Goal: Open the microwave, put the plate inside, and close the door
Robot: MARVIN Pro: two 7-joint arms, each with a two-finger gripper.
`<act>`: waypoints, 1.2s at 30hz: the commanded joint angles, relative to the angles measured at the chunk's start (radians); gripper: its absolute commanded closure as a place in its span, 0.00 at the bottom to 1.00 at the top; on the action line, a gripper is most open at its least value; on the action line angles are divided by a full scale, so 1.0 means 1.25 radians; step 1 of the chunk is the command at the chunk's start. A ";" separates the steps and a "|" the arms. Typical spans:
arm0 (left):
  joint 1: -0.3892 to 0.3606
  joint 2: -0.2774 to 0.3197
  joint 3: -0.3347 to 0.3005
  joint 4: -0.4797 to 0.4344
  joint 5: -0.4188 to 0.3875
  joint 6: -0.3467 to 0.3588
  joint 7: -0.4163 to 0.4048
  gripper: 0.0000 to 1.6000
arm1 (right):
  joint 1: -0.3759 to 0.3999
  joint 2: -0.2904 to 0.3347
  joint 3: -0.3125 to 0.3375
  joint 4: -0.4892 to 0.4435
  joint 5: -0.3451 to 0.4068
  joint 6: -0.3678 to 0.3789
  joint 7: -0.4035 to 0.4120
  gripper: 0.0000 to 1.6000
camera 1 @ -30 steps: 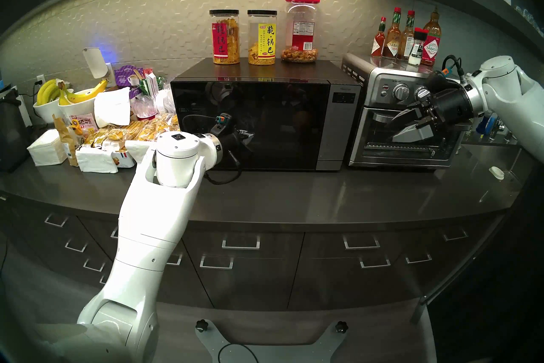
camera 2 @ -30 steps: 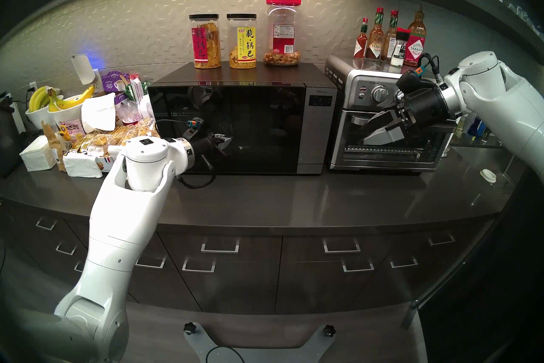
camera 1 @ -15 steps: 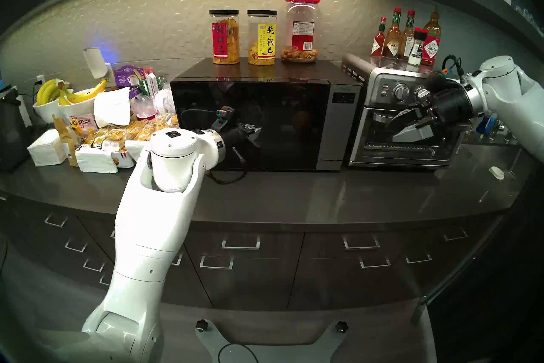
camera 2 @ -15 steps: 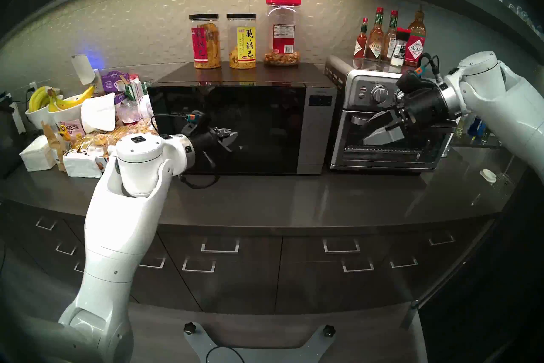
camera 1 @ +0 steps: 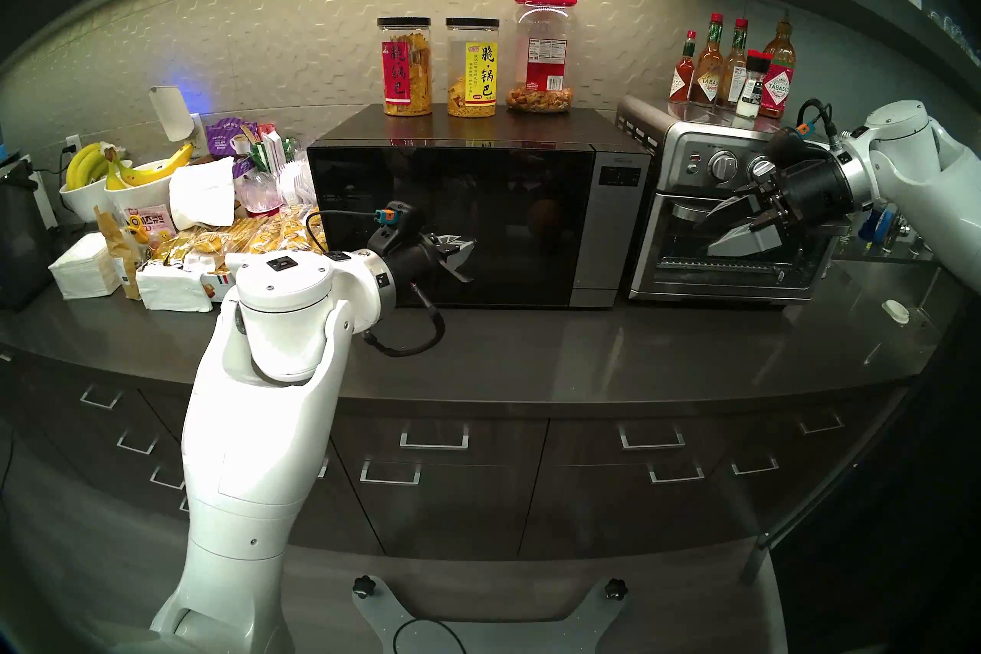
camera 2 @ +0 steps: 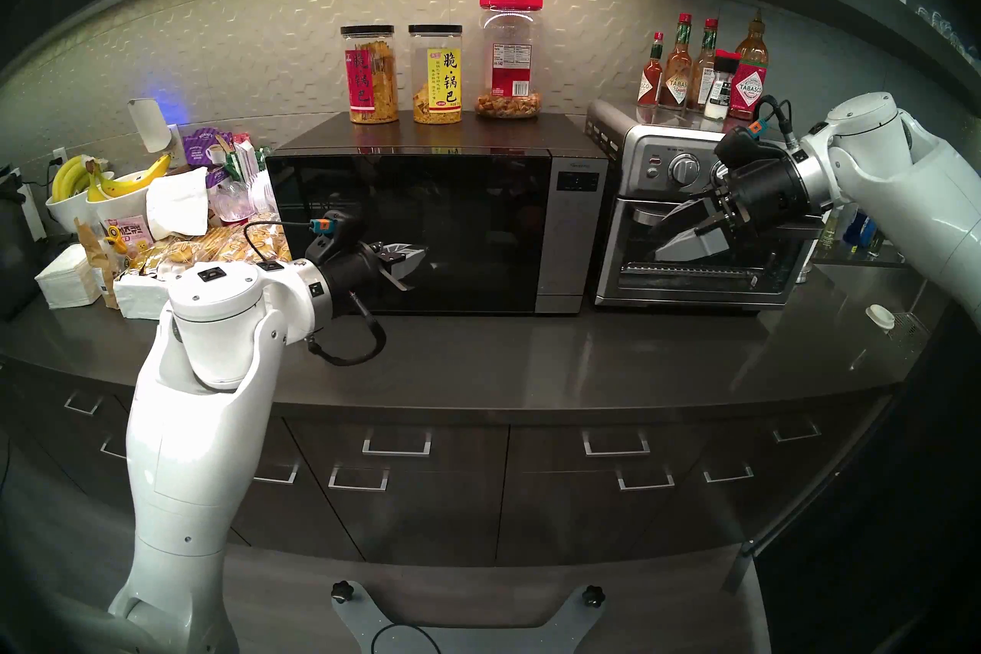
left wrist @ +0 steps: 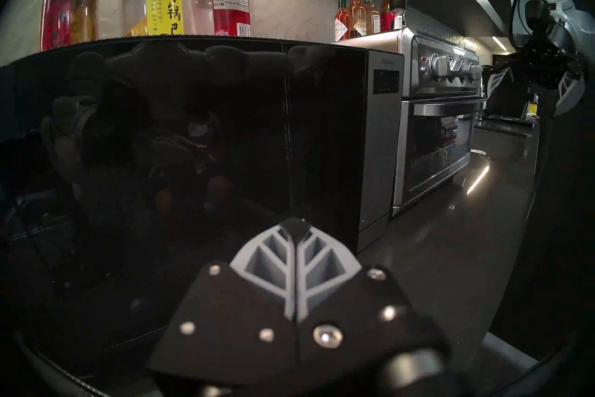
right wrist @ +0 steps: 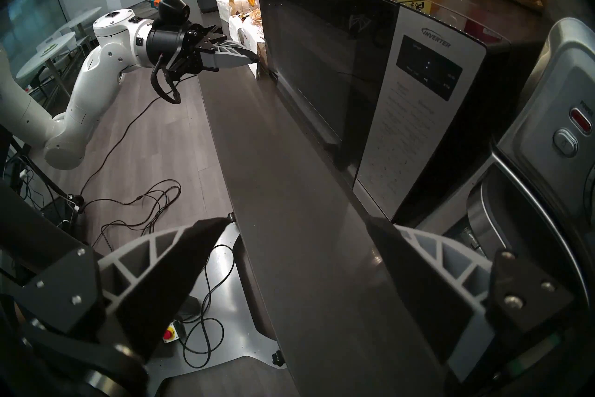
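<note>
The black microwave (camera 1: 618, 223) stands on the counter with its glossy glass door (camera 1: 520, 223) shut flush. My left gripper (camera 1: 470, 247) is shut and empty, pointing right along the lower left part of the door, a short way in front of the glass. The left wrist view shows its fingertips (left wrist: 294, 225) pressed together before the dark door (left wrist: 193, 145). In the right wrist view the left gripper (right wrist: 254, 59) hovers near the door's left edge. My right gripper (camera 1: 706, 236) is open and empty, in front of the toaster oven. The plate is out of view.
A steel toaster oven (camera 1: 690, 159) sits right of the microwave, with sauce bottles (camera 1: 735, 63) on top. Three jars (camera 1: 472, 66) stand on the microwave. Snack packs (camera 1: 212, 244) and banana bowls (camera 1: 132, 191) crowd the left counter. A small white lid (camera 1: 895, 310) lies far right.
The left wrist has swung left, up and toward me, and the shut gripper now points more to the right along the door. The right arm has stayed put.
</note>
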 commanded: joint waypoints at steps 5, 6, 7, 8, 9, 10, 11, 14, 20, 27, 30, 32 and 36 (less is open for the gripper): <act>0.131 0.025 -0.076 -0.131 -0.036 0.021 -0.038 1.00 | 0.016 0.002 0.009 -0.004 0.011 0.000 0.039 0.00; 0.145 0.027 -0.084 -0.145 -0.038 0.024 -0.040 1.00 | 0.016 0.002 0.009 -0.004 0.011 0.000 0.039 0.00; 0.157 0.030 -0.091 -0.157 -0.039 0.028 -0.043 1.00 | 0.016 0.002 0.009 -0.004 0.011 0.000 0.038 0.00; 0.165 0.032 -0.098 -0.165 -0.040 0.032 -0.048 1.00 | 0.016 0.002 0.009 -0.004 0.011 0.000 0.038 0.00; 0.176 0.034 -0.107 -0.176 -0.041 0.037 -0.053 1.00 | 0.016 0.002 0.009 -0.004 0.011 0.000 0.038 0.00; 0.188 0.035 -0.113 -0.189 -0.041 0.040 -0.055 1.00 | 0.015 0.003 0.009 -0.005 0.011 0.000 0.038 0.00; 0.199 0.036 -0.120 -0.199 -0.041 0.046 -0.059 1.00 | 0.015 0.003 0.009 -0.005 0.012 0.000 0.037 0.00; 0.229 0.035 -0.140 -0.224 -0.041 0.056 -0.074 1.00 | 0.015 0.003 0.009 -0.005 0.012 0.000 0.037 0.00; 0.305 0.023 -0.189 -0.266 -0.044 0.051 -0.098 1.00 | 0.016 0.003 0.009 -0.005 0.012 0.000 0.037 0.00; 0.377 0.009 -0.249 -0.285 -0.053 -0.022 -0.151 0.37 | 0.016 0.003 0.009 -0.005 0.012 0.000 0.039 0.00; 0.397 -0.004 -0.276 -0.286 -0.058 -0.057 -0.172 0.07 | 0.017 0.003 0.008 -0.004 0.012 0.000 0.041 0.00; 0.427 -0.010 -0.296 -0.286 -0.071 -0.091 -0.181 0.00 | 0.017 0.002 0.008 -0.003 0.011 0.000 0.043 0.00; 0.455 -0.023 -0.324 -0.286 -0.084 -0.135 -0.201 0.00 | 0.018 0.002 0.008 -0.002 0.010 0.000 0.047 0.00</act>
